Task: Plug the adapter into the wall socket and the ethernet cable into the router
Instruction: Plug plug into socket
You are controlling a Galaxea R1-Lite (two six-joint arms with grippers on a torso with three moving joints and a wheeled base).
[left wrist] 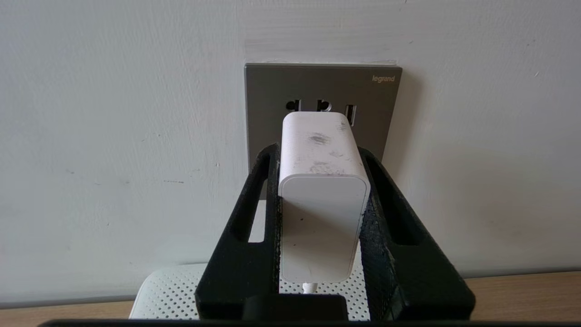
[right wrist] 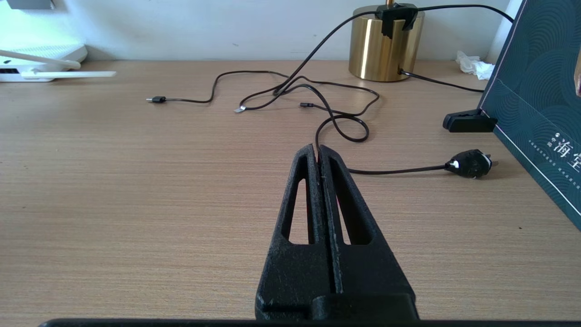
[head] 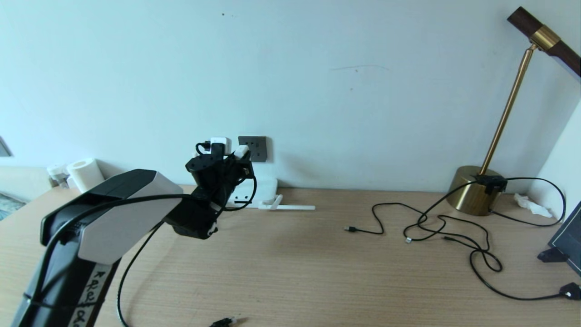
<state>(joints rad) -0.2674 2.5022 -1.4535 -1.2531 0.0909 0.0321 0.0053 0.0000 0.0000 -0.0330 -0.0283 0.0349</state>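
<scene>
My left gripper point(head: 240, 156) is raised at the wall, shut on the white adapter point(left wrist: 322, 204), one black finger point(left wrist: 254, 218) on each side. The adapter's front end is at the dark-grey wall socket point(left wrist: 272, 91); its pins are hidden, so I cannot tell whether they are in. Its thin cord leaves the rear end. Below lies the white router point(left wrist: 168, 295), seen against the wall point(head: 268, 186) with an antenna point(head: 290, 207) flat on the desk. The ethernet cable point(head: 120, 290) runs along the front left, its plug point(head: 224, 322) at the desk's near edge. My right gripper point(right wrist: 317, 152) hovers low over the desk, shut and empty.
Thin black USB cables point(head: 435, 227) sprawl over the right half of the desk, ending in a black plug point(head: 571, 290). A brass lamp point(head: 472, 195) stands at the back right, a dark box point(head: 567, 240) at the right edge, a paper roll point(head: 86, 175) at the back left.
</scene>
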